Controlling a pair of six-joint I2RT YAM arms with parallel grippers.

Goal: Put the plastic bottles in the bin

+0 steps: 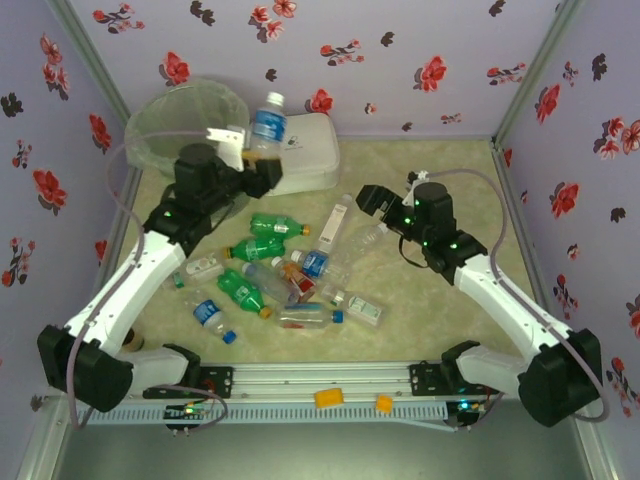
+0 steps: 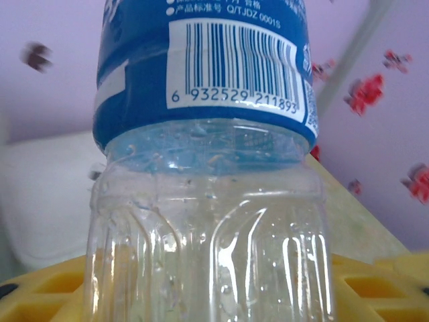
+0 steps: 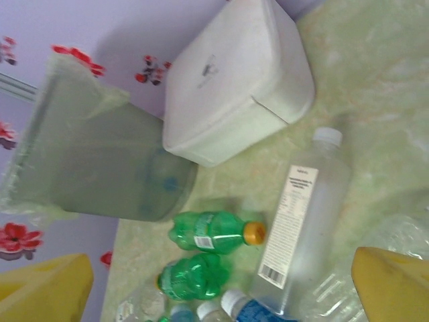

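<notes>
One clear blue-labelled bottle point(image 1: 268, 128) upright beside translucent bin point(image 1: 140, 135); other bottles point(image 1: 278, 224) scattered.

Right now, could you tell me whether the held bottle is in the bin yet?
Out: the left gripper holds the bottle upright, just right of the bin rim in the overhead view.

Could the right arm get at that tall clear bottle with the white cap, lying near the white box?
Probably yes. The right end effector hangs open well above the table, to the right of the tall clear bottle, which lies flat with nothing on top of it, though other bottles crowd its base.
</notes>
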